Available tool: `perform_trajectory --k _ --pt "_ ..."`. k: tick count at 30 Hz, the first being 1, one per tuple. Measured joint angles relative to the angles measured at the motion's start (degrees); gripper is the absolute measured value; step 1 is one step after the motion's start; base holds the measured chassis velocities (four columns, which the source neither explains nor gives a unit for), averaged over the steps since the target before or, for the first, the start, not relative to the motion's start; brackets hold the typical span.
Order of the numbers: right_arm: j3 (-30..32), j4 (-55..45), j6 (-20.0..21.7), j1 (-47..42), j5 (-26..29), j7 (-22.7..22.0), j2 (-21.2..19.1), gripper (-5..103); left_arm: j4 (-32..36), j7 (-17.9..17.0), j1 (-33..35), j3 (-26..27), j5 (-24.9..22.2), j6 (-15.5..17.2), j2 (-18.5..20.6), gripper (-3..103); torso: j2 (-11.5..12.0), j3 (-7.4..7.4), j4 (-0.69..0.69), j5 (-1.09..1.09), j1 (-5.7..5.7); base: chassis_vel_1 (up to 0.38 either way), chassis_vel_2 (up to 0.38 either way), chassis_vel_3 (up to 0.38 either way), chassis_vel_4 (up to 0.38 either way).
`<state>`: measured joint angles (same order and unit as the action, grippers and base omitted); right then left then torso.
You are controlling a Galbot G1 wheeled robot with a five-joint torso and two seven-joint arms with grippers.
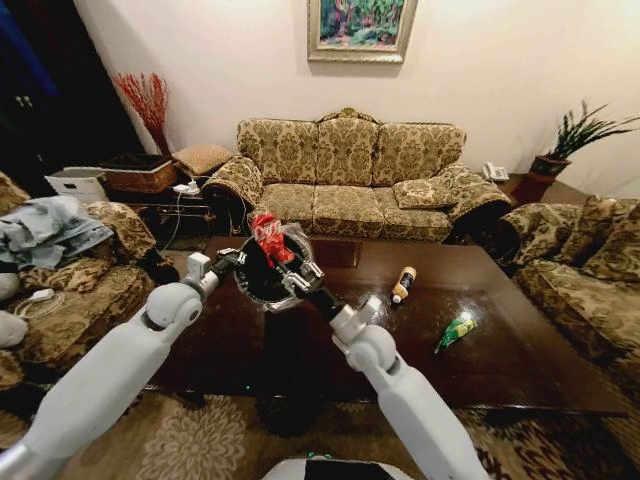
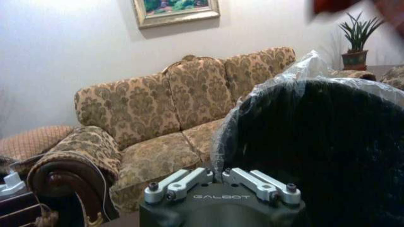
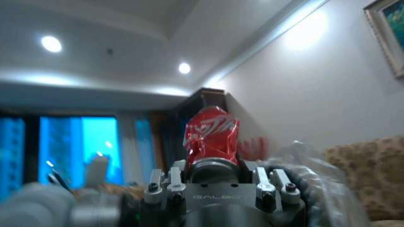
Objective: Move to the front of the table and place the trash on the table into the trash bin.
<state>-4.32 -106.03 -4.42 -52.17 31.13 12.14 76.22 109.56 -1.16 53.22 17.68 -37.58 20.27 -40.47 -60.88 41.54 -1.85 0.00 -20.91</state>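
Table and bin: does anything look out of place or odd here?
Yes. The bin is held up above the table by the left tool, not standing on the floor. The right tool holds a dented red can over it. Two bottles, brown and green, lie on their sides.

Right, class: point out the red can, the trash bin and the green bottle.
red can (image 1: 266, 238), head view, its crushed red side.
trash bin (image 2: 328, 156), left wrist view, its black wall.
green bottle (image 1: 456, 331), head view, mid-body.
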Motion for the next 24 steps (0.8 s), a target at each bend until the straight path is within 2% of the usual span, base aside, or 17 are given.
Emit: perform_trajectory --k 2,3,6,7,10,11,13,15,16,17,18,20,21,22,23,24 --pt "-0.3 1.0 -0.2 0.2 -2.3 -0.9 0.1 63 -0.1 0.1 0.2 0.3 0.0 0.0 0.4 2 0.0 0.01 0.01 0.00 -0.01 0.000 0.000 0.000 0.000" --pt "-0.3 1.0 -0.2 0.2 -2.3 -0.9 0.1 63 -0.1 0.1 0.2 0.3 0.0 0.0 0.4 2 0.0 0.01 0.01 0.00 -0.01 0.000 0.000 0.000 0.000" --pt "-0.3 1.8 -0.9 0.2 -3.0 -0.8 0.3 80 -0.2 0.4 0.5 0.7 -0.2 0.0 0.9 2 0.0 0.00 0.01 0.00 0.00 0.000 0.000 0.000 0.000" --pt "-0.3 1.8 -0.9 0.2 -3.0 -0.8 0.3 80 -0.2 0.4 0.5 0.7 -0.2 0.0 0.9 2 0.0 0.00 0.01 0.00 0.00 0.000 0.000 0.000 0.000" --pt "0.0 1.8 -2.2 0.1 -2.4 -0.2 0.9 91 -0.3 0.4 0.6 0.7 -0.3 0.0 1.1 2 0.0 0.00 0.01 0.00 0.00 0.000 0.000 0.000 0.000" --pt "0.0 1.8 -2.2 0.1 -2.4 -0.2 0.9 91 -0.3 0.4 0.6 0.7 -0.3 0.0 1.1 2 0.0 0.00 0.01 0.00 0.00 0.000 0.000 0.000 0.000" --pt "1.6 -0.8 -3.2 -1.1 0.0 0.0 1.3 99 -0.8 0.5 0.6 0.8 -0.1 0.0 1.6 2 0.0 0.01 0.01 0.00 -0.01 0.000 0.000 0.000 0.000" --pt "2.6 -2.5 -3.3 -1.9 1.3 -0.5 1.4 100 -1.0 0.5 0.7 1.1 0.0 0.0 1.8 2 0.0 0.01 0.02 0.00 -0.01 0.000 0.000 0.000 0.000" --pt "3.7 -4.1 -3.3 -2.7 2.2 -1.3 1.3 100 -1.1 0.5 0.8 1.3 0.1 0.0 2.0 2 0.0 0.01 0.01 -0.01 -0.01 0.000 0.000 0.000 0.000" --pt "6.8 -6.9 -2.8 -5.0 3.2 -4.8 1.1 100 -1.2 0.4 1.1 2.1 0.1 0.0 2.4 2 0.0 0.00 0.00 0.00 0.00 0.000 0.000 0.000 0.000" --pt "6.8 -6.9 -2.8 -5.0 3.2 -4.8 1.1 100 -1.2 0.4 1.1 2.1 0.1 0.0 2.4 2 0.0 0.00 0.00 0.00 0.00 0.000 0.000 0.000 0.000" --pt "12.0 -9.2 -0.5 -8.3 3.2 -11.4 0.3 100 -1.1 -0.3 1.5 3.5 0.1 0.6 2.8 2 0.0 -0.01 0.02 0.00 0.01 0.000 0.000 0.000 0.000" --pt "12.5 -9.3 -0.3 -8.7 3.3 -12.0 0.2 100 -1.0 -0.4 1.6 3.6 0.1 0.8 2.8 2 0.0 -0.02 0.02 0.00 0.01 0.000 0.000 0.000 0.000" --pt "15.4 -9.5 1.4 -10.9 3.3 -16.1 -0.6 100 -0.6 -1.0 1.8 4.5 0.1 1.9 2.9 2 0.0 -0.01 0.03 0.00 0.01 0.000 0.000 0.000 0.000" --pt "15.4 -9.5 1.4 -10.9 3.3 -16.1 -0.6 100 -0.6 -1.0 1.8 4.5 0.1 1.9 2.9 2 0.0 -0.01 0.03 0.00 0.01 0.000 0.000 0.000 0.000" --pt "17.9 -9.6 4.2 -13.4 3.4 -20.8 -1.4 100 0.0 -1.4 2.3 5.6 0.6 3.9 3.1 2 0.0 -0.01 0.02 0.03 0.00 0.000 0.000 0.000 0.000"
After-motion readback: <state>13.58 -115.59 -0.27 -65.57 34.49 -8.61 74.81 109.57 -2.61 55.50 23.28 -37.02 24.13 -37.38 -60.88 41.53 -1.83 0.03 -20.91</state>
